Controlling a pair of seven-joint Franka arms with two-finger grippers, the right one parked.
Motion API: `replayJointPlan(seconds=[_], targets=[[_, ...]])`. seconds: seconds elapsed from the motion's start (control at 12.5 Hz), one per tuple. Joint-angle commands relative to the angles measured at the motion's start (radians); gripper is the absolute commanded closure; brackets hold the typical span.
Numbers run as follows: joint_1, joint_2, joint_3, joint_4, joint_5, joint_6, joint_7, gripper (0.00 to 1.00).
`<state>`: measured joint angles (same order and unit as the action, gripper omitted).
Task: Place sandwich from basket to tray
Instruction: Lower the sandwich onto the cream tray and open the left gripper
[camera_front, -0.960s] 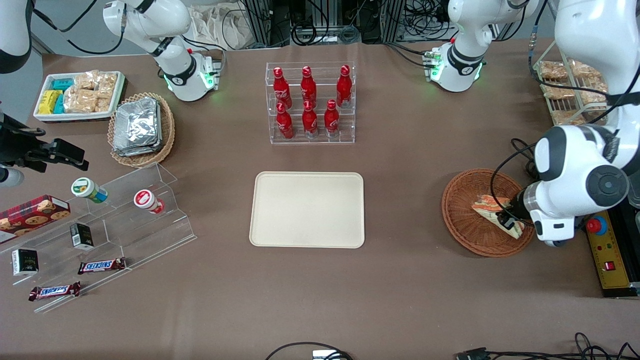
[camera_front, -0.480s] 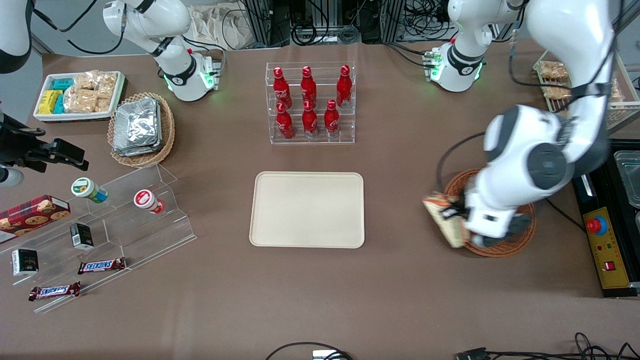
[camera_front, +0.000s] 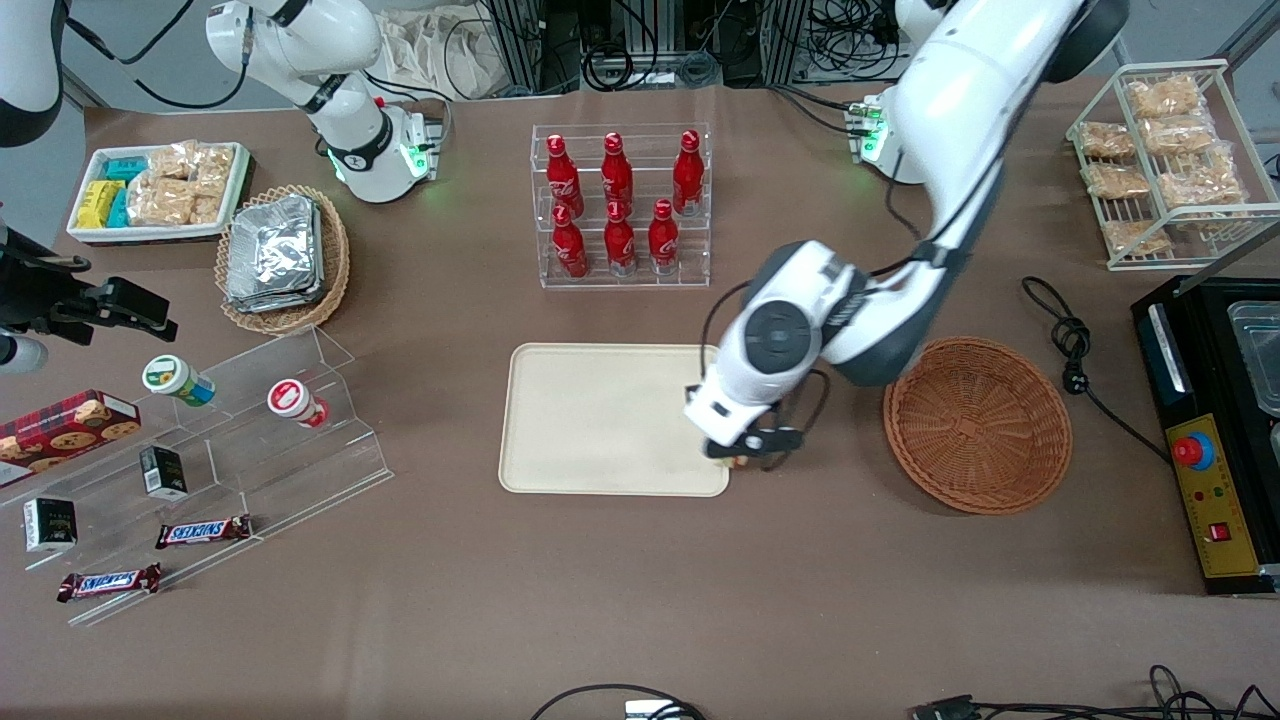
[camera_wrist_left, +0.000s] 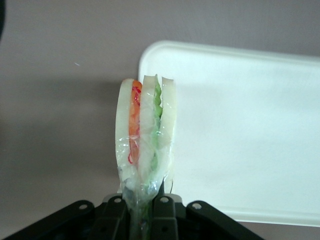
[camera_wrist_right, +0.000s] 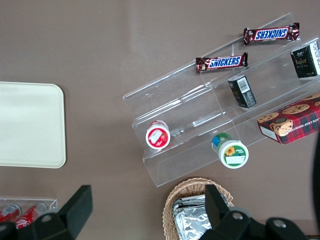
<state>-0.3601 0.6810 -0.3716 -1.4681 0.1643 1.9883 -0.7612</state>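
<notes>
- Cream-beige tray (camera_front: 600, 420) lies flat on the brown desk (camera_front: 640, 580), nearer the front camera than the rack of red bottles (camera_front: 620, 205).
- Tool (camera_front: 745, 452) hangs over the tray's corner nearest the basket (camera_front: 977, 425), clenched on the sandwich (camera_wrist_left: 145, 135).
- Sandwich is held on edge, wrapped in clear film, orange and green layers showing, above the tray's rim.
- Basket holds nothing.
</notes>
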Motion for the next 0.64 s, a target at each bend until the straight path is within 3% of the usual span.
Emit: replayJointPlan(seconds=[0.0, 0.08, 0.16, 0.24, 0.56], targets=[[-0.063, 0.093, 0.010, 0.052, 0.084, -0.011, 0.005, 1.00], [-0.063, 0.104, 0.011, 0.066, 0.084, -0.011, 0.011, 1.00], [-0.063, 0.106, 0.011, 0.072, 0.084, -0.011, 0.000, 0.64], [-0.063, 0.098, 0.011, 0.072, 0.086, -0.013, 0.000, 0.01], [-0.053, 0.061, 0.016, 0.139, 0.083, -0.013, -0.102, 0.00]])
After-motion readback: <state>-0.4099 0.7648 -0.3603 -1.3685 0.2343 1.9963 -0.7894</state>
